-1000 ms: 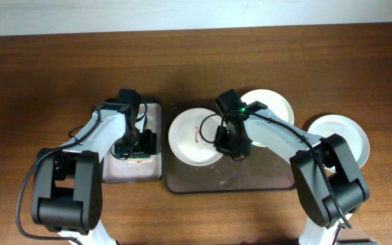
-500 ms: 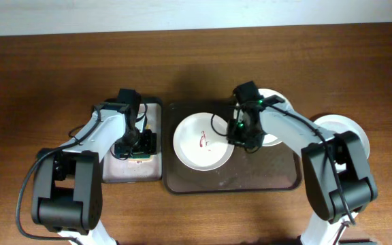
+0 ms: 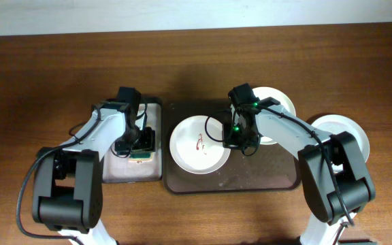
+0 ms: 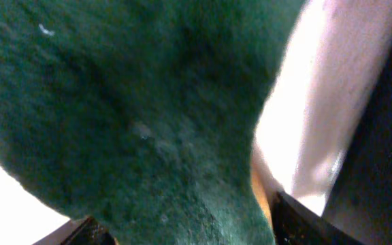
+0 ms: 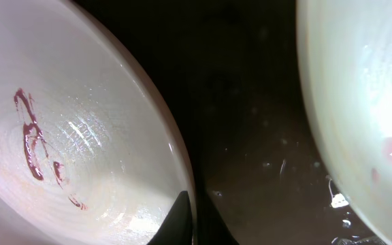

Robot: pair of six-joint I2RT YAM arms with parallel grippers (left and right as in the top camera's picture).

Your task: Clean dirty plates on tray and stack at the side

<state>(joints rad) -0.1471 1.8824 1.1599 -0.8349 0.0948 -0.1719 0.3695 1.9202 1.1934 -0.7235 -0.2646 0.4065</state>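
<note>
Left plate (image 3: 197, 144) lies in the left half of the tray (image 3: 264, 178), the thin red smear at its centre unwiped, so cleaning of it has not begun. The back plate (image 3: 279, 103) sits at the tray's far right corner, and the right wrist view shows a reddish mark on it too. A side plate (image 3: 351, 133) rests on the table (image 3: 46, 68) just right of the tray. No smear shows on the part in sight, though the right arm hides some of it, so by my reading one plate at most is done and two are left, with no stack yet. The right pincer (image 3: 230, 139) seems nipped narrow onto the left plate's right rim: one finger shows on each side of that edge. The left pincer (image 3: 136, 146) is down on the small tray (image 3: 131, 173) at a green sponge (image 4: 128, 116) that fills its camera; whether it grips it I cannot tell. The right arm crosses the back plate, and wet specks dot the tray floor between the two plates
</note>
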